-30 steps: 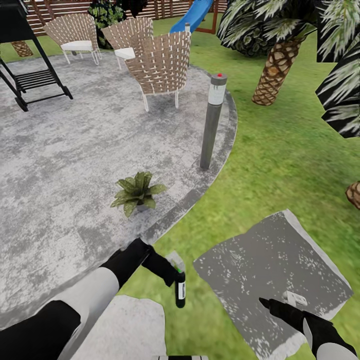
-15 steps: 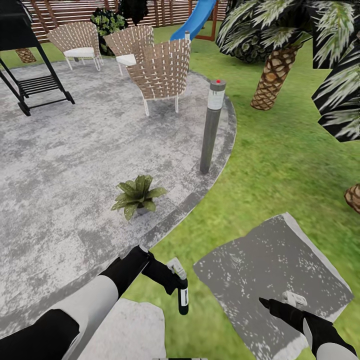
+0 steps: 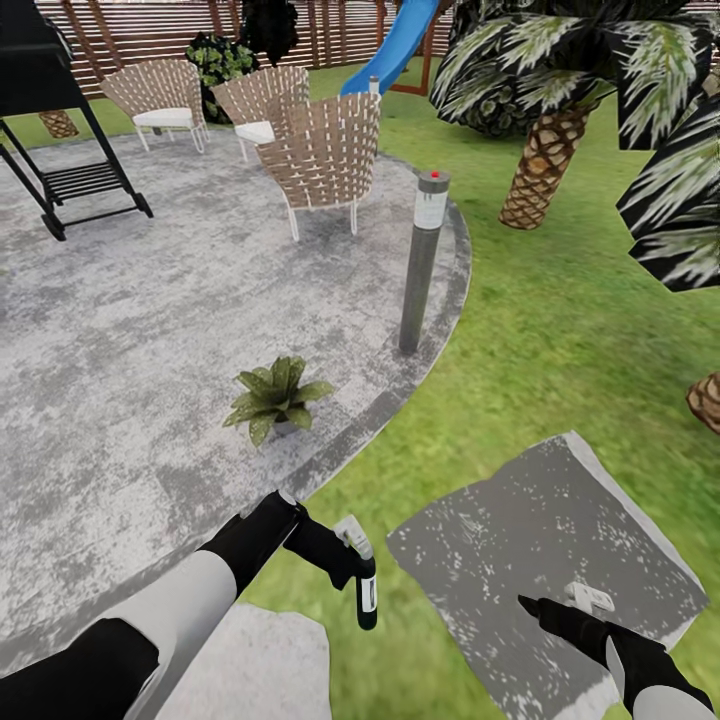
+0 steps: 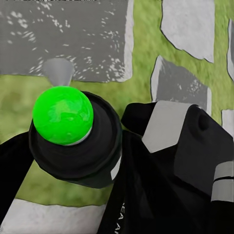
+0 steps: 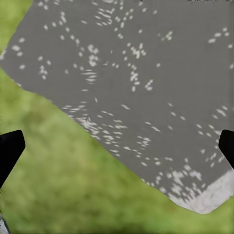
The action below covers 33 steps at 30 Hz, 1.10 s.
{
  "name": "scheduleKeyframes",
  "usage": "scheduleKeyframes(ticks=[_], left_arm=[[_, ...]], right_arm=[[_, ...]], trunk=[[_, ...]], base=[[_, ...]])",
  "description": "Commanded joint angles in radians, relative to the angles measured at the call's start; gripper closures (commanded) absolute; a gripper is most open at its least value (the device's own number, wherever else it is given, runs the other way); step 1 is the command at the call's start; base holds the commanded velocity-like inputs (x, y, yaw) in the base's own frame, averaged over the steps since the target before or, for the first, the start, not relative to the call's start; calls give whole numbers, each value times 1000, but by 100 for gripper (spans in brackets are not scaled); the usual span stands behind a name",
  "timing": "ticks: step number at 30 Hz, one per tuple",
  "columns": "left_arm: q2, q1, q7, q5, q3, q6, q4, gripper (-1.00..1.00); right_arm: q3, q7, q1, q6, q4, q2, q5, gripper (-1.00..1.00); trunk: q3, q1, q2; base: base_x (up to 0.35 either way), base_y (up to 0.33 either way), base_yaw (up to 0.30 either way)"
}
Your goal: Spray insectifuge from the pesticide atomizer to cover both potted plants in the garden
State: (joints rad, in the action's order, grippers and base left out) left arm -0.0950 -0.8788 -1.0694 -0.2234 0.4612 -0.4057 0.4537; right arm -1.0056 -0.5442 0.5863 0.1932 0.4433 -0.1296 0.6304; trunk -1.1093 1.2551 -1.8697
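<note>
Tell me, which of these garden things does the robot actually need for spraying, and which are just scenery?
Needed:
- pesticide atomizer, held in the left gripper
- potted plant on the patio

Scenery:
- wicker chairs
- lamp post
- palm tree
- blue slide
- grey paving slab

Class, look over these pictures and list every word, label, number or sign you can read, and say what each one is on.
"EA A": white letters, cut off at the picture's edge, on the black left gripper housing in the left wrist view; only a fragment.
White label on the black spray bottle with a white trigger head: print too small and blurred to read.
Nothing else readable.
</note>
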Motion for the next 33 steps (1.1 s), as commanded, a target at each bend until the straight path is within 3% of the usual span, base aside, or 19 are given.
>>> scheduleKeyframes(ticks=[1,13,18,33], left_arm=[[0,0,-4,-4,-1,-10,1,100],[0,0,-5,-4,-1,-10,1,100],[0,0,-5,-4,-1,-10,1,100],[0,0,-6,-2,-1,-10,0,100]], right_arm=[[-8,-8,1,5,2,1,6,-100],[-9,-5,1,-2,2,0,6,-100],[-10,-5,1,-67,2,-1,6,-100],[-10,-9,1,-70,2,1,5,-100]], trunk=[[1,0,0],[14,0,0],[14,0,0],[22,0,0]], base=[[0,0,0],[0,0,-74],[0,0,-8],[0,0,0]])
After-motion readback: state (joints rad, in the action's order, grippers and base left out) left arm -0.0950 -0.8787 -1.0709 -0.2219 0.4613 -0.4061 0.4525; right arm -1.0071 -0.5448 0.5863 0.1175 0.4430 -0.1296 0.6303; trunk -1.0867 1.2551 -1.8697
